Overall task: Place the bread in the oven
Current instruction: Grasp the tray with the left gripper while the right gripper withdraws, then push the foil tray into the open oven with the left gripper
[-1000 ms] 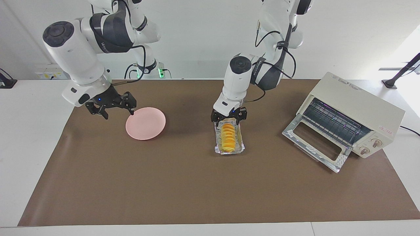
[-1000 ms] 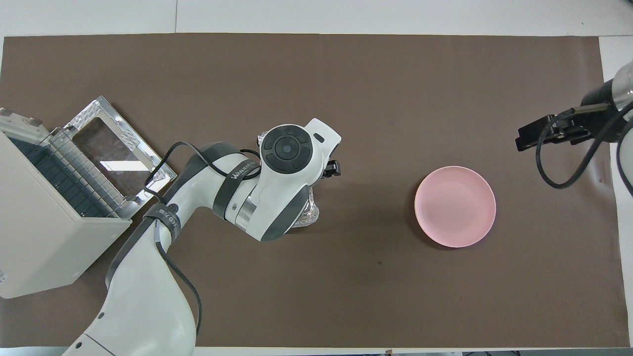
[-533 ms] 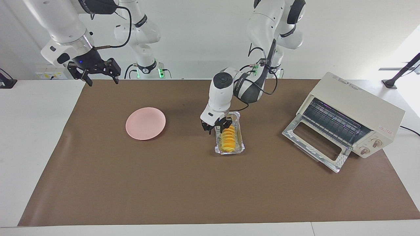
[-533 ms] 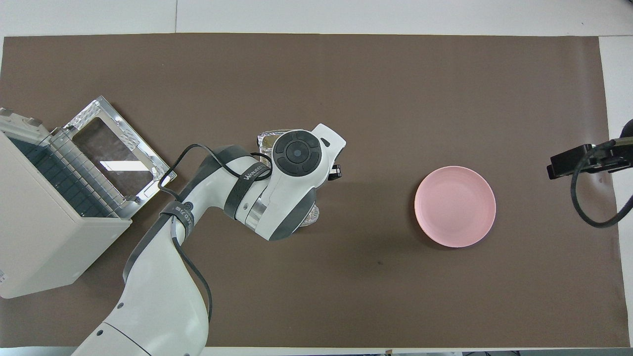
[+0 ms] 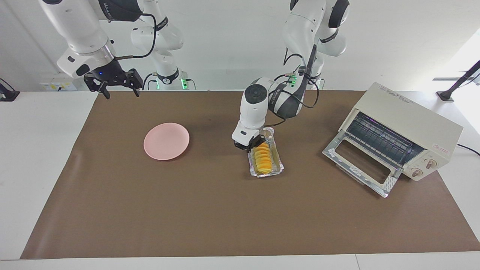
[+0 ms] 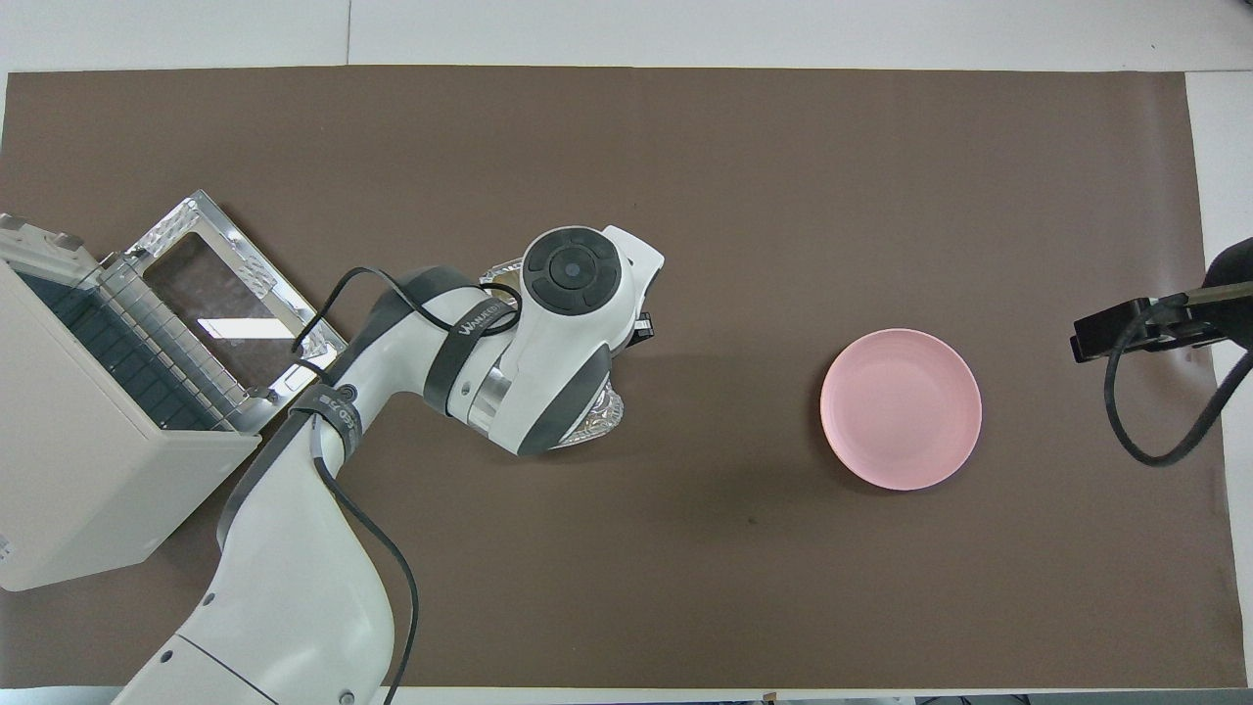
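Items as I see them from my station, all placed from the foil tray (image 5: 278, 165).

1. Foil tray: crinkled silver, on the brown mat (image 5: 210, 221), mid-table. From overhead my left arm covers nearly all of it.
2. Bread (image 5: 263, 159): a yellow-orange sliced loaf, lying lengthwise in the tray, not in the oven.
3. Left gripper (image 5: 249, 146): down at the tray's edge on the right arm's side, at the tray end nearer the robots. Its fingers are pinched together on that rim; I read it as clamped on the tray, with the bread just beside the fingertips.
4. Oven (image 5: 408, 123): cream box toward the left arm's end of the table from the tray, well apart from it. Its glass door (image 5: 362, 167) is dropped open and the wire rack (image 5: 380, 139) shows inside.
5. Plate (image 5: 166, 141): pink, round, toward the right arm's end from the tray, well apart.
6. Right gripper (image 5: 115, 85): waiting, raised over the mat's edge past the plate from the tray, fingers spread, holding nothing.
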Available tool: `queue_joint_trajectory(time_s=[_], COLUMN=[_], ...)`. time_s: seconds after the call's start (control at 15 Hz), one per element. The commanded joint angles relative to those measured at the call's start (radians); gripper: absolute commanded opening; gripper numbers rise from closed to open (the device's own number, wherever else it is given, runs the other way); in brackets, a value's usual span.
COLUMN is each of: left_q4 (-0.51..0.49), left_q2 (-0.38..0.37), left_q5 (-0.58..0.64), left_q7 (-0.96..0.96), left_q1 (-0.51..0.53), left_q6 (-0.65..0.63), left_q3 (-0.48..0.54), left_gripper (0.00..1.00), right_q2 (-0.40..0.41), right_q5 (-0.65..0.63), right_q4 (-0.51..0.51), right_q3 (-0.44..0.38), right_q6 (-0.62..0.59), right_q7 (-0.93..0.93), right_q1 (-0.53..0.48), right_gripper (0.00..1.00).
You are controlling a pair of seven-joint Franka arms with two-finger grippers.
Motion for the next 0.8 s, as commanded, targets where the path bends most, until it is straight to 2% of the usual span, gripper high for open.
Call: queue_joint_trajectory(time_s=[0.0, 0.27, 0.53, 0.73], left_q4=[0.113, 0.116, 0.101, 0.09], left_q2=[-0.013, -0.065, -0.105, -0.128], left_q5=[-0.029, -0.036, -0.037, -0.036], left_q7=[0.006, 0.003, 0.026, 0.101], left_q1=[0.143, 0.302, 0.361, 0.431], left_q6=[-0.112, -0.184, -0.299, -0.353], left_q3=[-0.002, 0.018, 0.156, 0.176], left_gripper=[0.0, 0.0, 0.0, 0.0], right_q2=[-0.02, -0.023, -0.025, -0.026], right_q5=[0.002, 0.012, 0.034, 0.04], right_q4=[0.005, 0.002, 0.001, 0.001], right_q3=[0.016, 0.014, 0.013, 0.011], right_q6=[0.029, 0.023, 0.026, 0.024], right_q7=[-0.006, -0.006, 0.007, 0.007], right_q1=[-0.022, -0.024, -0.024, -0.022], right_gripper=[1.0, 1.0, 1.0, 1.0])
